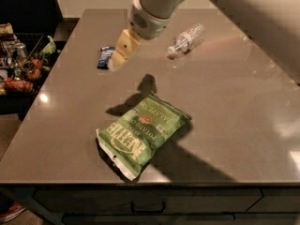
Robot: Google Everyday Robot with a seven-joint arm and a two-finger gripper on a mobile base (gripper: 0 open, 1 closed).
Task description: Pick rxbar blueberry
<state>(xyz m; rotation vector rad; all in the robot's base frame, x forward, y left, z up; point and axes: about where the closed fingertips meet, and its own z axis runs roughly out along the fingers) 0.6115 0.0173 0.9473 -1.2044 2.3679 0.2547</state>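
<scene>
The rxbar blueberry (pixel 105 56), a small flat dark-blue wrapper with pale lettering, lies on the grey table (pixel 70 125) at the far left. My gripper (pixel 117 62) hangs above the table just to the right of the bar, its tan fingers (pixel 124 46) pointing down and left, partly overlapping the bar's right edge in this view. It holds nothing that I can see.
A large green chip bag (pixel 143 132) lies in the middle front of the table. A clear plastic water bottle (pixel 186 40) lies on its side at the back. A shelf with assorted snacks (pixel 21 64) stands beside the table's left edge.
</scene>
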